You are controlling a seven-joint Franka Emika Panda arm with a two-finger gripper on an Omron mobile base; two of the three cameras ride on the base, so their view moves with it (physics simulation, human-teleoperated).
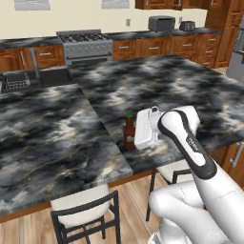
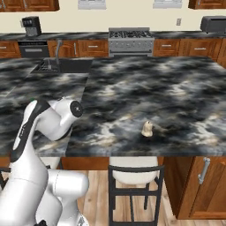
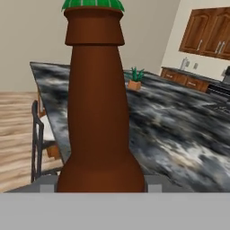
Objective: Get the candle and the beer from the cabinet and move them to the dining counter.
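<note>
Beer (image 1: 128, 132) upright on dining counter (image 1: 57, 138), kitchen

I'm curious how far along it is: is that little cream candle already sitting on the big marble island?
Yes, the candle stands on the dining counter, near its front edge above a stool.

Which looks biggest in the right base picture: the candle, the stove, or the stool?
1. The stool, though it stands nearest the camera, which inflates it.
2. The stove, far back against the wall.
3. The candle, a small cream lump on the dining counter.
</note>
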